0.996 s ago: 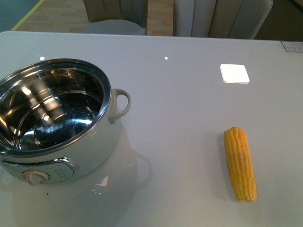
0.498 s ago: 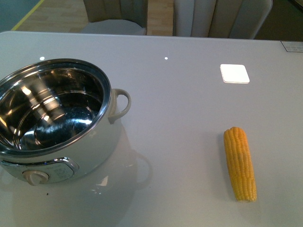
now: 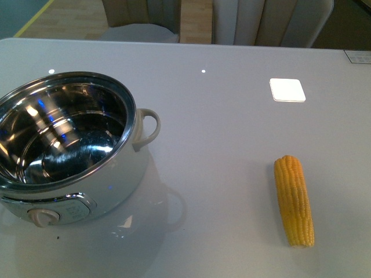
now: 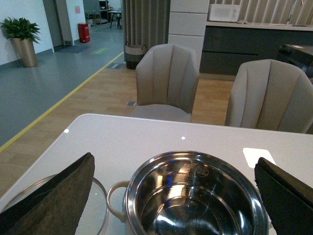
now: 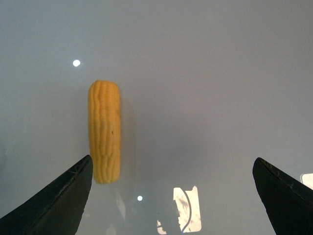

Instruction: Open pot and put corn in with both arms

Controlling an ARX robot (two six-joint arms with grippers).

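Note:
The pale grey pot (image 3: 124, 174) stands open at the table's left, its shiny steel inside empty. It also shows in the left wrist view (image 4: 190, 196). Its glass lid (image 4: 100, 208) lies flat on the table beside the pot, partly hidden by a finger. The yellow corn (image 3: 294, 200) lies on the table at the right, and in the right wrist view (image 5: 104, 131). My left gripper (image 4: 176, 196) is open and empty on the near side of the pot. My right gripper (image 5: 173, 196) is open and empty above the table, the corn near one fingertip. Neither arm shows in the front view.
A white square of reflected light (image 3: 287, 90) lies on the grey table (image 3: 232, 139) at the back right. Beige chairs (image 4: 168, 81) stand beyond the table's far edge.
Nothing has moved on the table; only the reflections inside the pot have shifted slightly.

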